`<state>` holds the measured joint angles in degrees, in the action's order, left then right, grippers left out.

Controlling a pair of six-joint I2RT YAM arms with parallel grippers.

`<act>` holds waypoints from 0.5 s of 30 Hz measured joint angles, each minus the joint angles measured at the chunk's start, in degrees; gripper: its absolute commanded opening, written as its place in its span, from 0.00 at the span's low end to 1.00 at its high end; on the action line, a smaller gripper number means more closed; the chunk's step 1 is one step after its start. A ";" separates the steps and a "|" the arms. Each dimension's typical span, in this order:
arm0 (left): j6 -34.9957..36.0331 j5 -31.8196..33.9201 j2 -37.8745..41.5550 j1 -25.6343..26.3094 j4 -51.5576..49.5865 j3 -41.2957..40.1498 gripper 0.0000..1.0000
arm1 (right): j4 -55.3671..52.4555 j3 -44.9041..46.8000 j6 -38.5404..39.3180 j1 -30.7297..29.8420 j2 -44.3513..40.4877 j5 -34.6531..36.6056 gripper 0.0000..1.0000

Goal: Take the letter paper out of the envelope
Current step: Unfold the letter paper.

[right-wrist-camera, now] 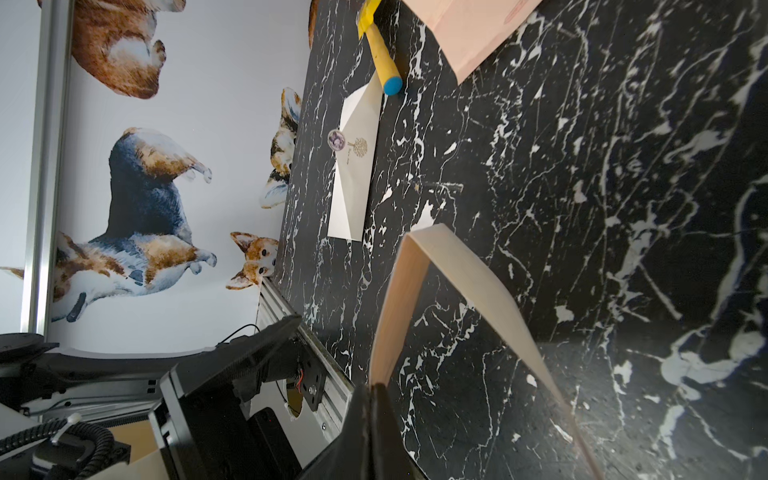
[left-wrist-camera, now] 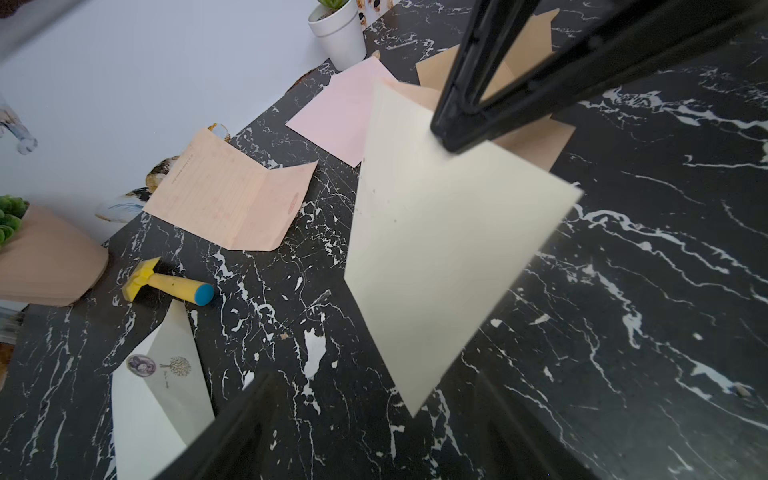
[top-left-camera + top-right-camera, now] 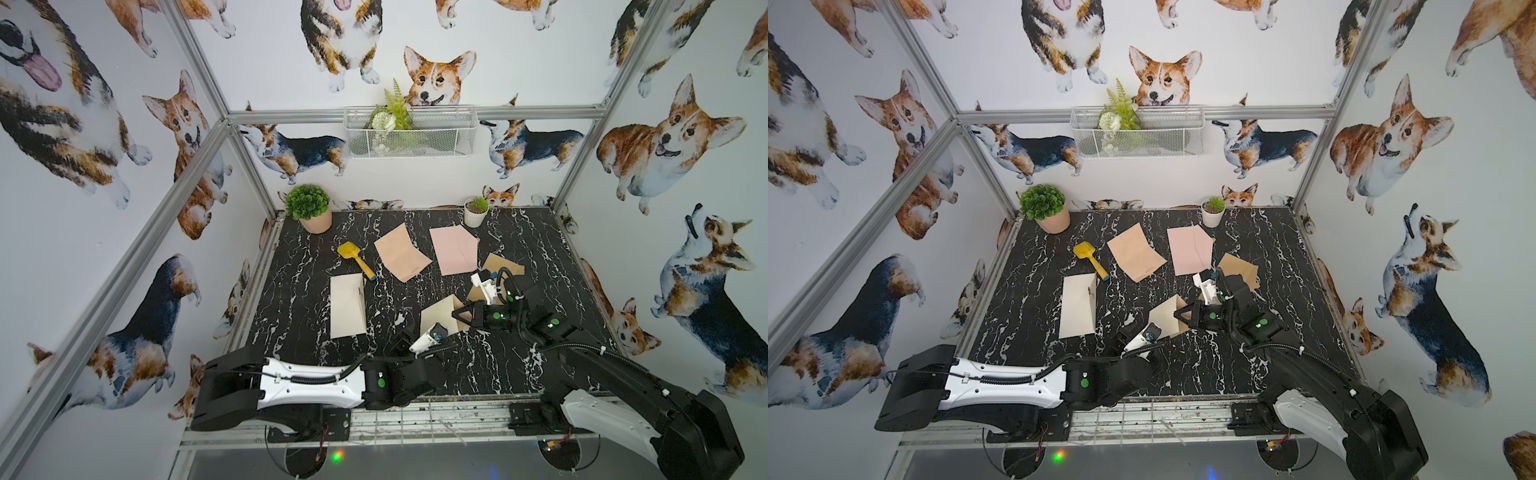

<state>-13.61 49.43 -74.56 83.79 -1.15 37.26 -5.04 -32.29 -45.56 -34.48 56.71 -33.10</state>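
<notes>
My right gripper (image 3: pixel 455 318) is shut on one edge of the cream, folded letter paper (image 3: pixel 440 316) and holds it up off the black marble table (image 3: pixel 478 365). The right wrist view shows the jaws pressed together on the letter paper (image 1: pixel 415 291), which loops away from them. My left gripper (image 2: pixel 374 436) stands open just below, with the letter paper's (image 2: pixel 449 249) lower corner hanging between its spread jaws and apart from both. The cream envelope (image 3: pixel 347 305) with a round sticker lies flat to the left, its flap open, also seen as the envelope (image 2: pixel 158 395) in the left wrist view.
A peach sheet (image 3: pixel 401 257), a pink envelope (image 3: pixel 455 249) and a brown envelope (image 3: pixel 498 266) lie further back. A yellow toy shovel (image 3: pixel 356 259) rests beside the cream envelope. Two potted plants (image 3: pixel 309 208) (image 3: pixel 476 211) stand at the back wall.
</notes>
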 measured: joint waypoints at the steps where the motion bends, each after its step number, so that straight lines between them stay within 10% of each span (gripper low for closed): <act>1: 0.33 0.00 -0.39 0.02 0.37 0.02 0.81 | 0.00 0.20 -0.11 -0.70 0.09 0.00 0.00; 15: 1.62 -1.68 -0.74 2.51 2.97 0.74 0.83 | 0.55 -0.66 0.76 -1.49 3.04 4.33 0.00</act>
<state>-11.99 47.75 -75.31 86.30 1.83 38.00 -4.49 -32.95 -44.80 -35.97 59.75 -28.77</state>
